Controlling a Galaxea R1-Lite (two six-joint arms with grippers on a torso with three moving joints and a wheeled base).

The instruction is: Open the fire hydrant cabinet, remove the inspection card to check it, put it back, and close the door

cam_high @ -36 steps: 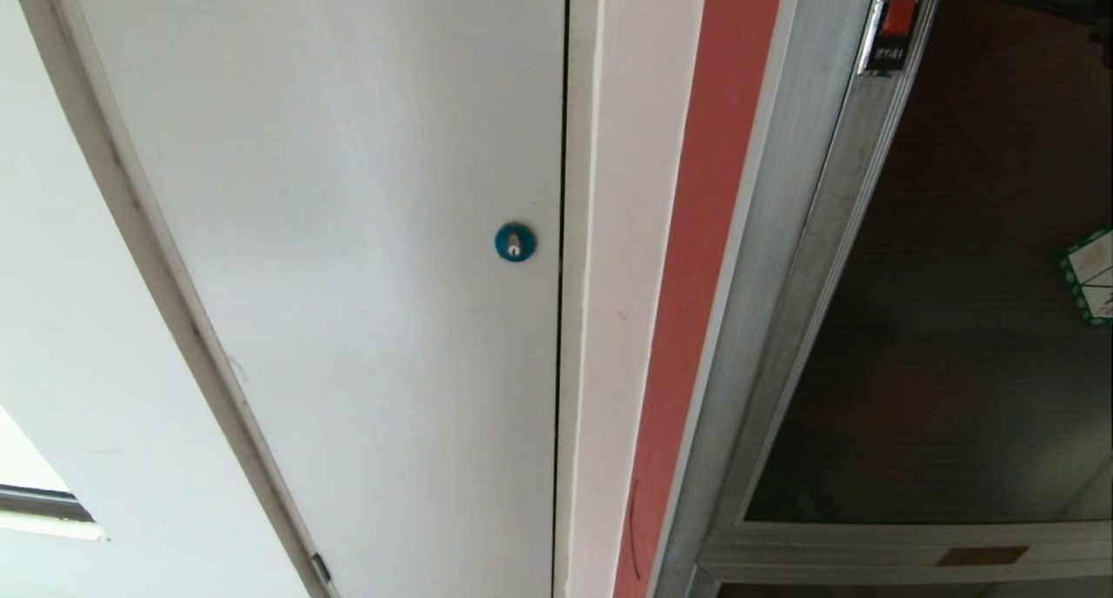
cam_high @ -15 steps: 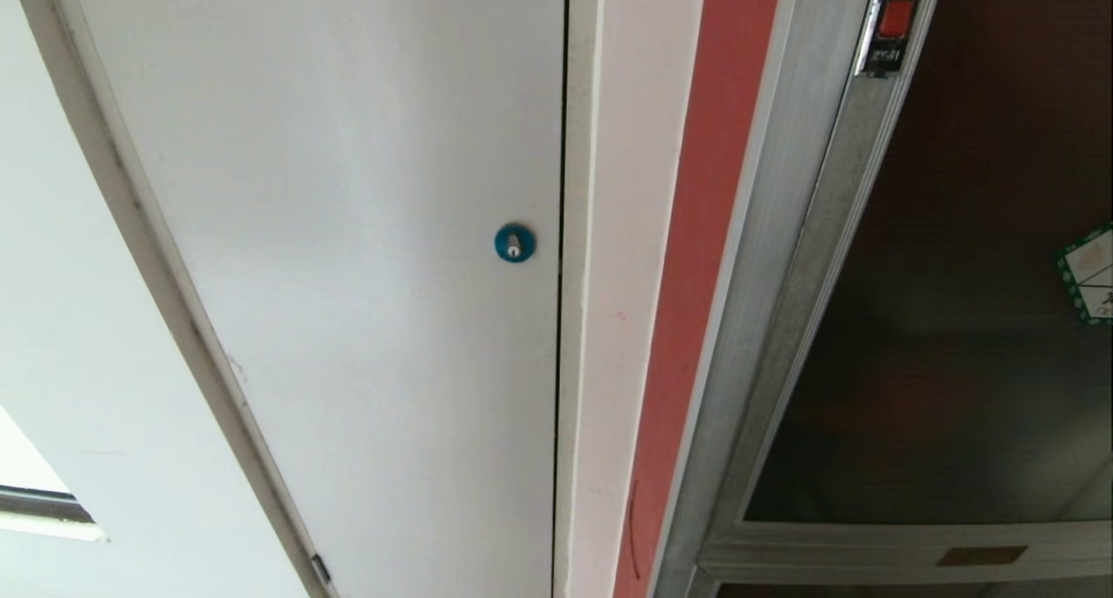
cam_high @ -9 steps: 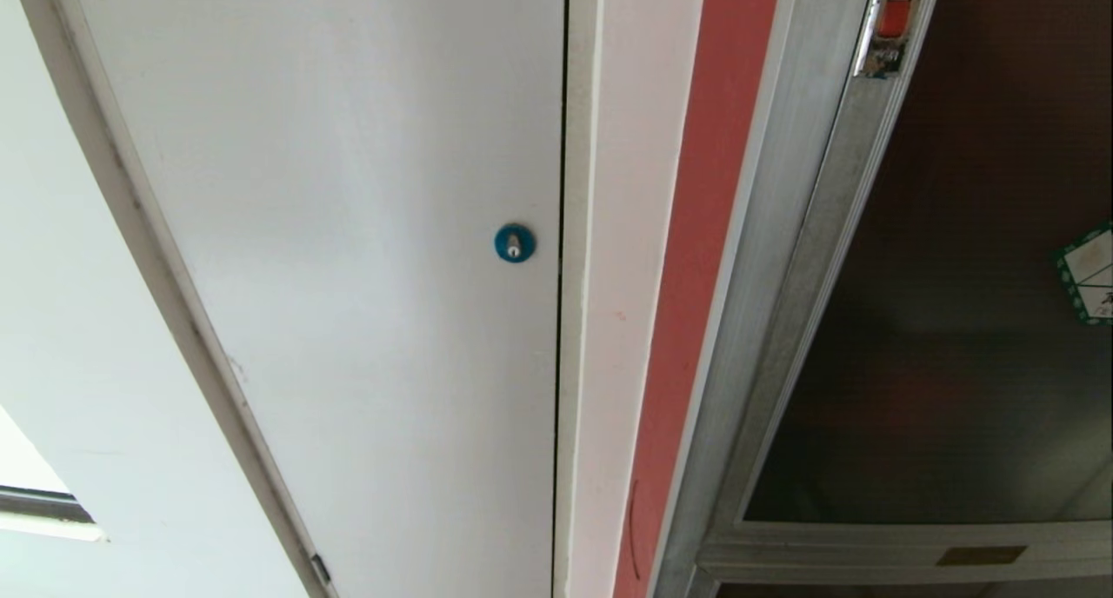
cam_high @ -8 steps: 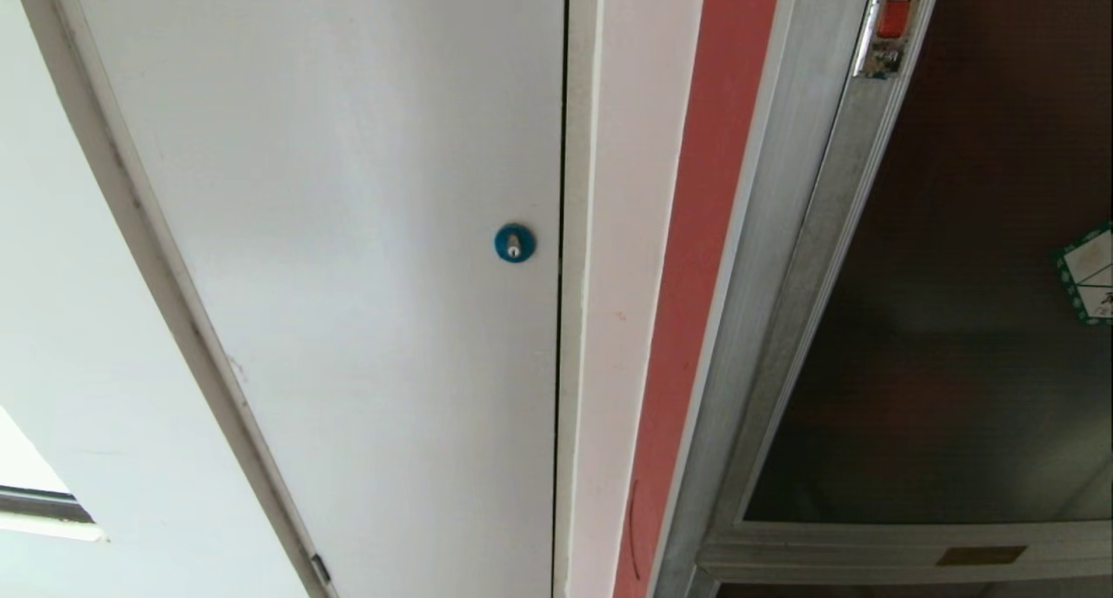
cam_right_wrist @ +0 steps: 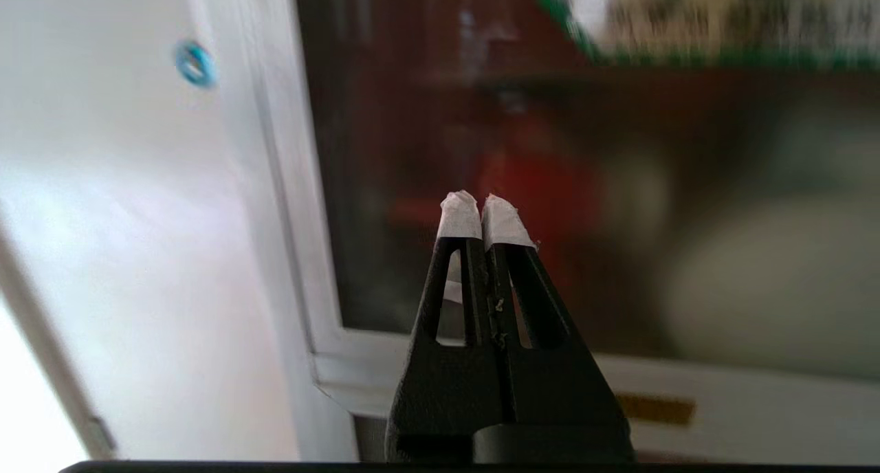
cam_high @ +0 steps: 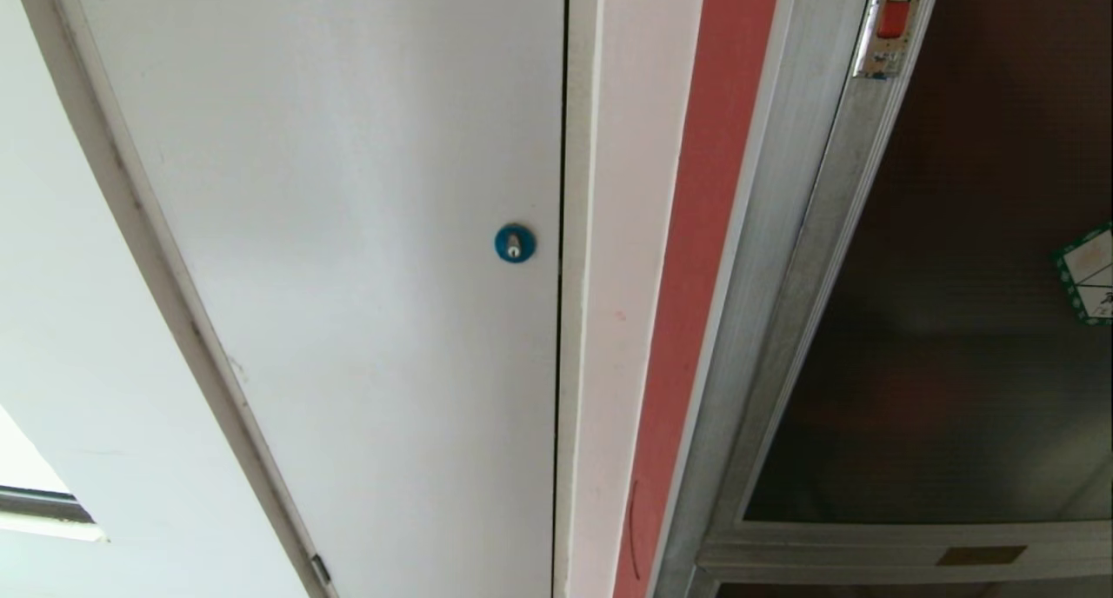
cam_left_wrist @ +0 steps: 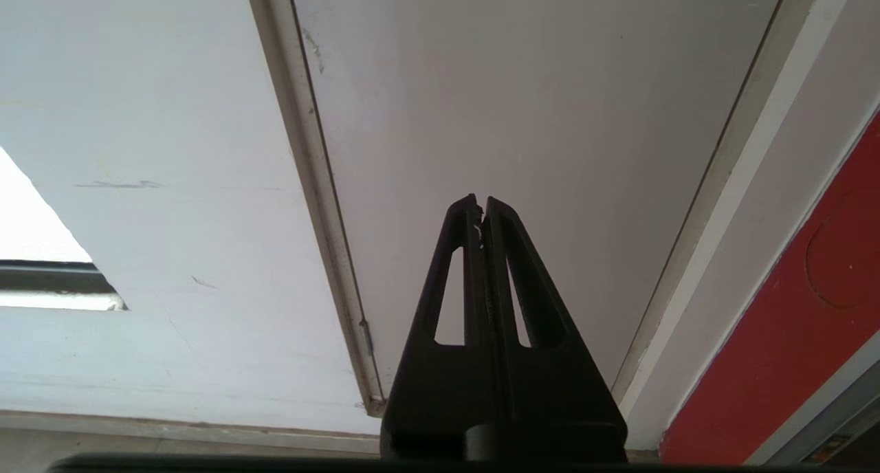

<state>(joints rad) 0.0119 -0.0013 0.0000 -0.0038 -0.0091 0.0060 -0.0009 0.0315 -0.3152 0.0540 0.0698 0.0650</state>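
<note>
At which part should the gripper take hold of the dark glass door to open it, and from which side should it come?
Probably at the small red latch, high on the door's left aluminium stile beside the cabinet frame. The glass is flat and offers no hold; the latch is the only raised part. Come from the front, with the right gripper, now shut and facing the glass.

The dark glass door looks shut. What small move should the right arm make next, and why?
Probably bring the right end effector to the latch edge to pull the door open: the door has shifted slightly in its frame with the red latch released, and the end effector is shut, empty, off the glass.
</note>
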